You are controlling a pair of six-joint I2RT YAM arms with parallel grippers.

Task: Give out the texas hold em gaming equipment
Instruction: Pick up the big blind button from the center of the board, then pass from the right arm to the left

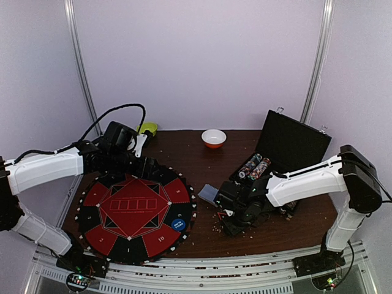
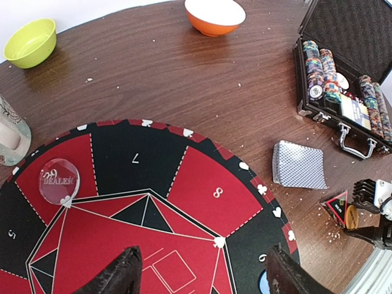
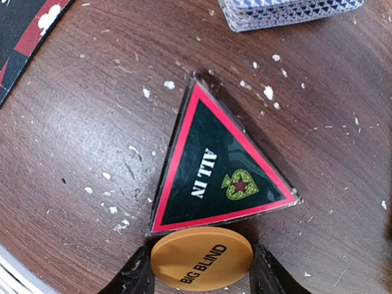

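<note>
One orange BIG BLIND button [image 3: 201, 258], a smooth round disc, sits on the brown wood table [image 1: 184, 147] toward its near edge, between the poker mat and the chip case. The right claw [image 3: 201, 273] is clamped on it, with a finger against each side. It's right up against the base of the one ALL IN triangle marker [image 3: 217, 174], which is glossy black with a red border and a green spade.

Past the triangle's tip, not touching it, is a single squared-up deck of cards [image 3: 288, 11] with patterned blue-grey backs.

Only the right wrist view lets you read those two labels. In the overhead they're hidden under the arm.

The round red-and-black poker mat [image 2: 135, 159] fills the table's left half. It holds one clear DEALER button [image 2: 58, 180] and one blue button [image 1: 178, 225].

Rows of striped chips [image 2: 318, 70] lie in the open black chip case [image 2: 355, 30] at the right. The overhead shows two rows and the left wrist view shows more.

The left claw [image 2: 202, 272] hangs over the mat with its jaws spread and nothing in them.

There's one orange bowl [image 1: 214, 138] at the far edge and one green bowl [image 2: 29, 41] at the far left corner.
</note>
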